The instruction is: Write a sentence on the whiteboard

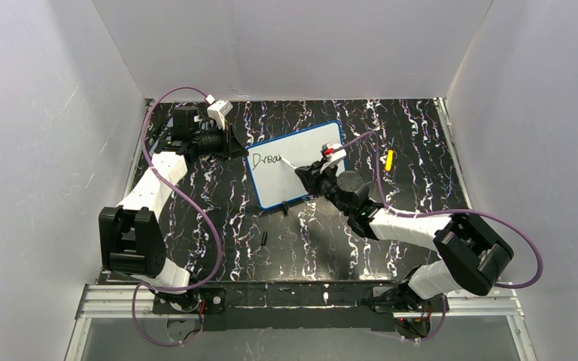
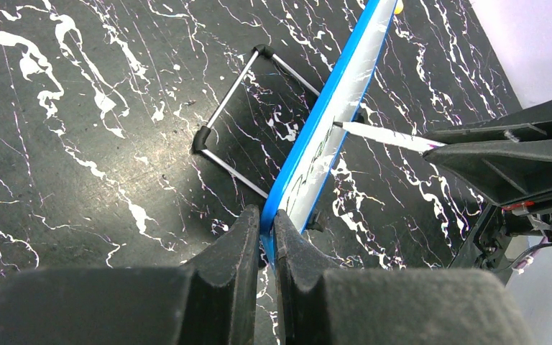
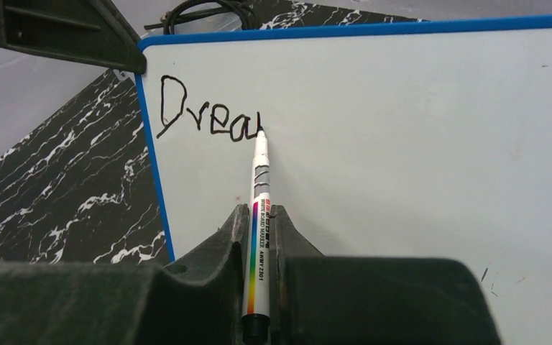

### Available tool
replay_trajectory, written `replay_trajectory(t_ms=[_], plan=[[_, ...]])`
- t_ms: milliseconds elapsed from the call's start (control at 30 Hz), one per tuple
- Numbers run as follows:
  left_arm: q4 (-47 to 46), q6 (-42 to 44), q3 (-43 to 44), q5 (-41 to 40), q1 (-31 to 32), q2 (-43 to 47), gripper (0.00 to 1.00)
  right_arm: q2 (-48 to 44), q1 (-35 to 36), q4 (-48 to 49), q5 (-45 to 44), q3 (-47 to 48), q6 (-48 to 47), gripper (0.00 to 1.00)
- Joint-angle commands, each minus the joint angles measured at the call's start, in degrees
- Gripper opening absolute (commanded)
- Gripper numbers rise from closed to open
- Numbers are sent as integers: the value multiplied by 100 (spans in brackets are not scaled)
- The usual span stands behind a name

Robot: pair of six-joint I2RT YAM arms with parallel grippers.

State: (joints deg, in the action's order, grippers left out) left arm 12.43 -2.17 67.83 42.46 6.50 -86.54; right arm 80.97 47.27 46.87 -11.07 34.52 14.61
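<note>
Over on the left, the left gripper point(image 1: 229, 143) has its fingers point(image 2: 248, 233) pinched together on the blue rim at the left end of the whiteboard point(image 1: 308, 147), no gap showing. The board stands propped up near the middle of the counter point(image 1: 218, 218), toward the far side. Its long axis runs left to right, with the right end angled away, and its white face is turned toward the arms. From the left wrist we see it edge-on, leaning back on a wire stand point(image 2: 233, 122) with black end caps.

On to the writing: the sentence point(image 3: 208, 115) so far reads "Drea", one dark row climbing slightly from the upper left corner. The marker point(image 3: 260, 194) points away from the right wrist, and its black tip touches the board at the tail of the "a". The right gripper point(image 3: 259, 215) is clamped on its barrel.

The counter is black marble with white veins, boxed in by plain white walls point(image 1: 308, 45). A short dark object point(image 1: 264, 239) lies in front of the board, and a small yellow one point(image 1: 389, 159) lies to its right. Both are too small to name.

The right arm hides the board's near right corner in the overhead view. The right wrist view crops its right end and lower edge. The barrel print is too fine to read.
</note>
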Motion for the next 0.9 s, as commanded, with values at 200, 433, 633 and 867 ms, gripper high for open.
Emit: replay_trajectory(t_ms=[200, 433, 633, 867], plan=[[49, -29, -1, 174, 28, 248, 0, 58, -38, 439, -400, 267, -152, 1], [49, -30, 0, 178, 27, 243, 0, -64, -68, 290, -501, 115, -143, 1], [50, -33, 2, 176, 27, 250, 0, -84, -67, 287, -465, -155, -9, 1], [49, -37, -1, 178, 27, 243, 0, -120, -64, 293, -409, -308, 59, 1]])
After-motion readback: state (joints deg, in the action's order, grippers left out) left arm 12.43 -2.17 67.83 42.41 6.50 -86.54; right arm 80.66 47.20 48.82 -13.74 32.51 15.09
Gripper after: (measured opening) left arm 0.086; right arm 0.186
